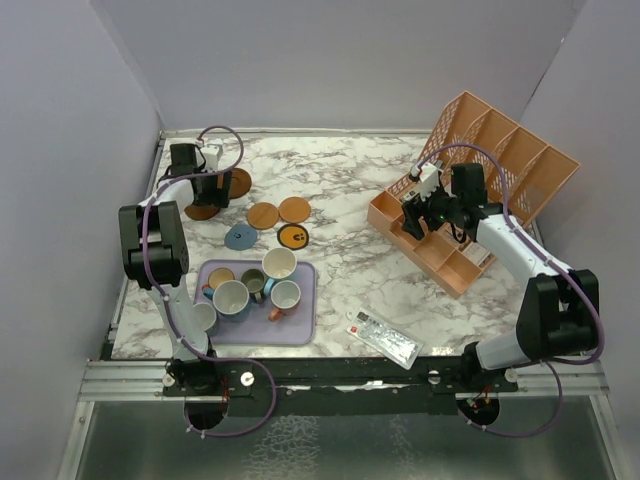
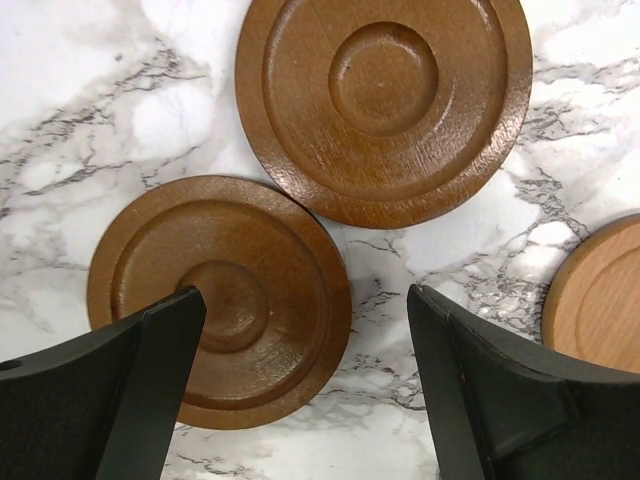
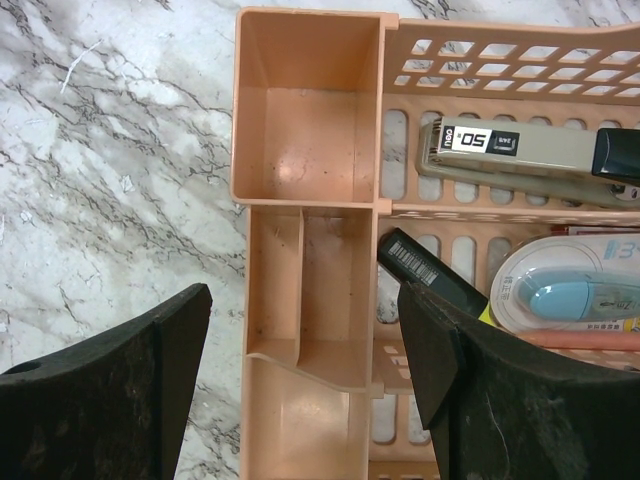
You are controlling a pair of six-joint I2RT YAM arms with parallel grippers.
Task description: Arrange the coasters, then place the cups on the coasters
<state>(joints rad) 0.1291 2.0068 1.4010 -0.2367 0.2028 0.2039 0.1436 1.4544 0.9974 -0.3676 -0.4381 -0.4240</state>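
Marble worktop (image 1: 350, 180) inside plain pale walls. At the far left, two big dark brown coasters (image 2: 385, 100), lying flat, ringed sides up, close together and touching. Round, so no long side to point any way. Right above one of them, left hand (image 2: 305, 295), fingers wide apart, holding nothing. Just beside those, in a loose bunch, two tan-orange coasters (image 1: 263, 215), one orange coaster with a black mark (image 1: 292, 236) and one grey-blue coaster (image 1: 239, 237), all flat. Nearer the arms, cups (image 1: 279, 263) standing upright, mouths up, crowded on a lavender tray (image 1: 305, 330), one at its left edge. Over on the right, right hand (image 3: 305, 290) above an orange organiser (image 3: 310, 100), fingers spread, gripping nothing.
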